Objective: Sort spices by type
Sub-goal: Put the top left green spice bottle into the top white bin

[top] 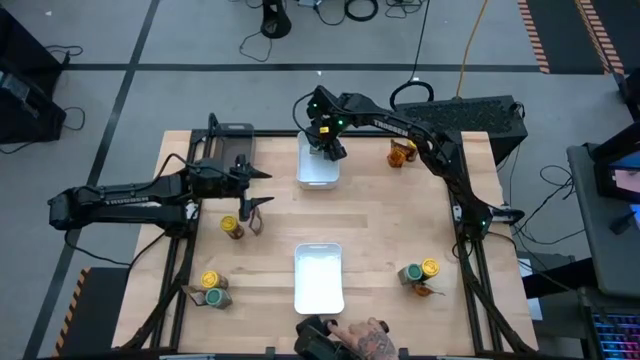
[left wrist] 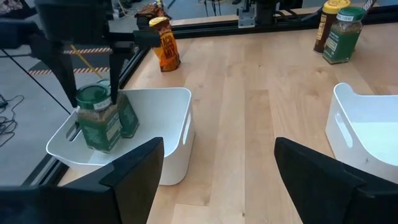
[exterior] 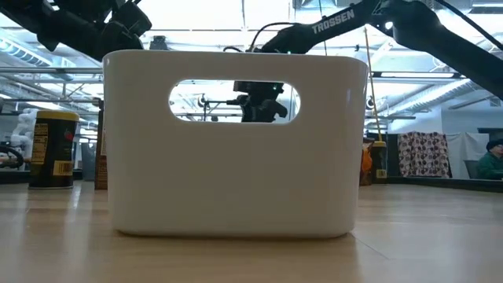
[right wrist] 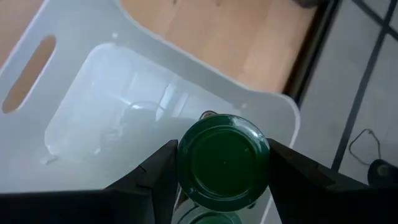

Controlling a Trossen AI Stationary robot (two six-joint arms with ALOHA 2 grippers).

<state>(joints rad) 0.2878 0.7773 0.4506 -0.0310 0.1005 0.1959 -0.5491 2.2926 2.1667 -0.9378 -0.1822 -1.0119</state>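
- The right pincer (top: 328, 143) is up at the far side of the bench (top: 380, 220), over the far white bin (top: 318, 176), clenched on a green-lidded jar (right wrist: 222, 160) by its sides.
- From the left wrist view that jar (left wrist: 98, 118) hangs inside the bin's (left wrist: 177, 134) mouth, with a second green jar (left wrist: 127, 115) just beside it, lower in the bin.
- The right wrist view looks straight down on the green lid, a dark finger (right wrist: 155, 177) pressed to each side of it and the bin's pale floor (right wrist: 118, 106) below.
- The left pincer (top: 254, 207) hovers over the left part of the bench, fingers spread apart with nothing between them; a yellow-lidded jar (top: 232, 227) stands just beside it.
- Near the front left corner sit another yellow-lidded jar (top: 209, 281) and a green-lidded jar (top: 216, 298), close together.
- On the right front, a green-lidded jar (top: 411, 274) and a yellow-lidded one (top: 430, 268) stand touching or nearly so, with a small brown packet (top: 424, 291) next to them.
- A brown-orange packet (top: 402, 152) stands at the far right of the bench, near the right arm.
- A second white bin (top: 319, 278) sits near the front middle; in the low view it (exterior: 236, 141) fills most of the sight.
- A person's hand (top: 362, 338) rests at the front edge of the bench.
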